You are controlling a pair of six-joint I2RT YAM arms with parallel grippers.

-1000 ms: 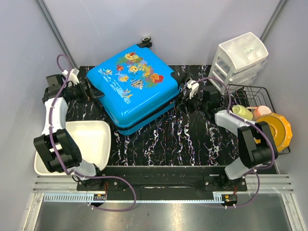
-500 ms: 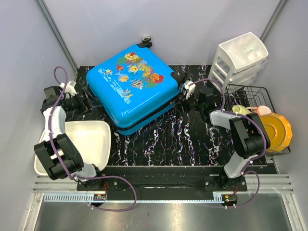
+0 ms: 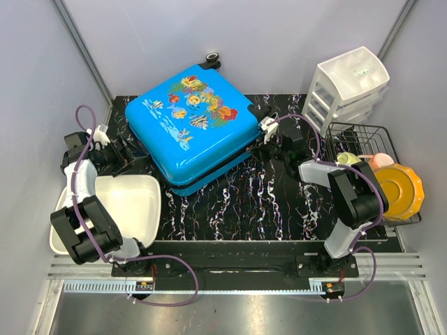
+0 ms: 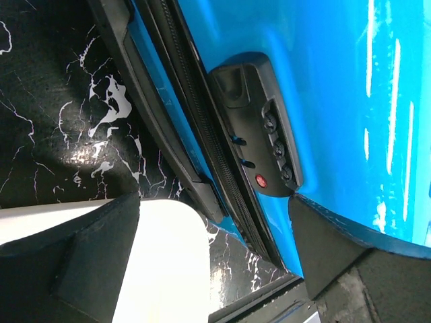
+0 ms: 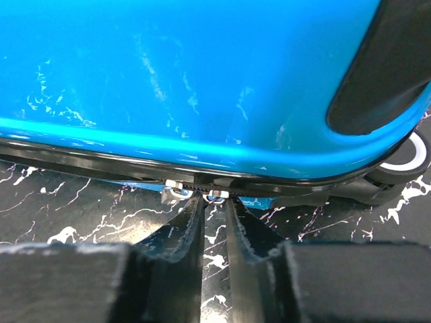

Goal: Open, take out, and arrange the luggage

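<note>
With the closed luggage [image 3: 195,125] laid flat on the table [image 3: 279,202] and the left gripper [image 4: 212,222] spread wide, empty, the right gripper [image 5: 215,208] is narrowed to a slit at the zip pulls [image 5: 178,191], grip unconfirmed; a pull may be missed if unseated.

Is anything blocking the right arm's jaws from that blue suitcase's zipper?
Nothing visible. The jaws point straight at the two metal zipper pulls on the suitcase seam, with only bare tabletop beneath them.
</note>
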